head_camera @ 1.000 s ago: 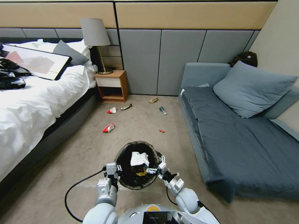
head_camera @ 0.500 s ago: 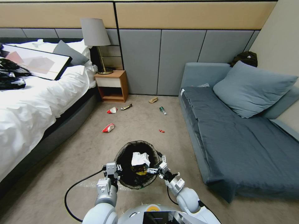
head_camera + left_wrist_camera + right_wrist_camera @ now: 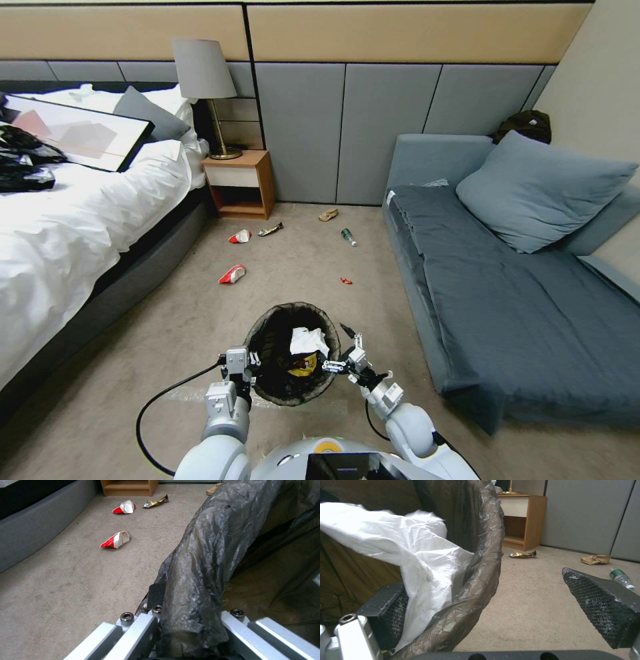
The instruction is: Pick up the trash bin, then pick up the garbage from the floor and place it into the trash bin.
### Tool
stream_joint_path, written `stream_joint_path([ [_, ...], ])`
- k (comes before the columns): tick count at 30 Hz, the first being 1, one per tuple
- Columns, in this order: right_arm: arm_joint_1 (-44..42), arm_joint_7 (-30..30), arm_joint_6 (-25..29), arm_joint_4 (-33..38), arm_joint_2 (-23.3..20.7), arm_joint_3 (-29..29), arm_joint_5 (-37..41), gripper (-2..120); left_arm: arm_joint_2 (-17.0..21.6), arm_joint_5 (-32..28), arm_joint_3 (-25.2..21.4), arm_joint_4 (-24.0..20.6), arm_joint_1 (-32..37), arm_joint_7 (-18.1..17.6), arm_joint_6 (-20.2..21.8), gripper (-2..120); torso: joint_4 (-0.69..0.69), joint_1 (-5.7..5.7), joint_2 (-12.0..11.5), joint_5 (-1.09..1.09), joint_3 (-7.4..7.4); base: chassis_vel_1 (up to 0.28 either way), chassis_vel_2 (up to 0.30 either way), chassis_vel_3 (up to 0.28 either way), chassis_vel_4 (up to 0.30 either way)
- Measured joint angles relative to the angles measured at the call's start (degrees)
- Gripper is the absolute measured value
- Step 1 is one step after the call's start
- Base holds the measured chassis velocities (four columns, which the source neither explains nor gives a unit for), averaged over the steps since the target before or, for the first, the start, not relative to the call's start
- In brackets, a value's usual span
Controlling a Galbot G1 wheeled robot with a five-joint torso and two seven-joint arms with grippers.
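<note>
Black-bagged trash bin [image 3: 291,313] rim clenched by left claw [image 3: 248,363]; right claw [image 3: 341,347] spread, straddling the rim.

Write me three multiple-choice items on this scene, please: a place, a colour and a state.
1. The green bottle lies: A in the trash bin; B on the floor by the sofa; C in the right gripper.
2. The tissue in the trash bin is: A white; B blue; C green.
3. The right gripper is: A shut on the green bottle; B open astride the trash bin's rim; C shut on the tissue.
B, it lies on the floor; A, plainly white; B, one finger inside the rim, one outside.
</note>
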Motion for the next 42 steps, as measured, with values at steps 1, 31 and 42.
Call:
stream_joint_path([
  [1, -0.06, 0.0, 0.01, -0.04, 0.0, 0.14, 0.08, 100, 0.0, -0.05, 0.0, 0.0, -0.04, 0.02, 0.0, 0, 0.01, 0.0, 0.0, 0.0, 0.0, 0.0, 0.0, 0.0, 0.0],
  [31, -4.15, -2.96, -0.31, 1.35, -3.64, 2.47, 3.42, 100, -0.51, -1.33, -0.51, 0.72, -1.6, 0.04, 0.12, 0, 0.01, 0.0, 0.0, 0.0, 0.0, 0.0, 0.0, 0.0, 0.0],
  [42, -6.7, -1.24, -5.47, 6.83, -5.67, 1.25, 6.25, 100, -0.67, -0.74, 0.79, 0.95, -0.81, 0.05, -0.36, 0, 0.01, 0.0, 0.0, 0.0, 0.0, 0.0, 0.0, 0.0, 0.0],
])
